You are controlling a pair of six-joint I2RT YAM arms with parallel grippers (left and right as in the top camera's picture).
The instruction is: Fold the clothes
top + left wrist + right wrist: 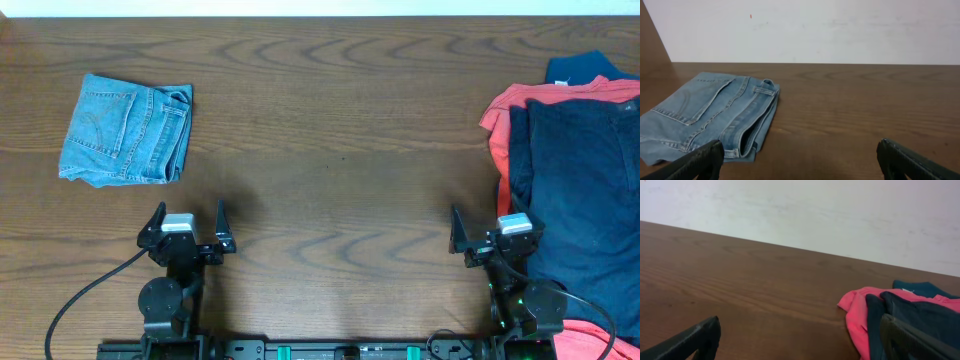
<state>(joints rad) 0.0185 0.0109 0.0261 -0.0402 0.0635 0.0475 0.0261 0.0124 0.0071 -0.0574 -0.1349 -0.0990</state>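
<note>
Light blue denim jeans [126, 131] lie folded into a small square at the far left of the table, back pocket up; they also show in the left wrist view [710, 116]. A pile of clothes lies at the right edge: a navy garment [585, 190] on top of a coral-red one [503, 110], with a teal one [580, 68] behind. The right wrist view shows the coral-red [856, 315], navy [920, 317] and teal [920, 287] garments. My left gripper [190, 222] is open and empty, near the front edge. My right gripper [490, 228] is open and empty, beside the pile.
The brown wooden table [340, 150] stretches between the jeans and the pile. A pale wall [810, 30] stands behind the table's far edge. Black cables [80, 300] run from the arm bases at the front.
</note>
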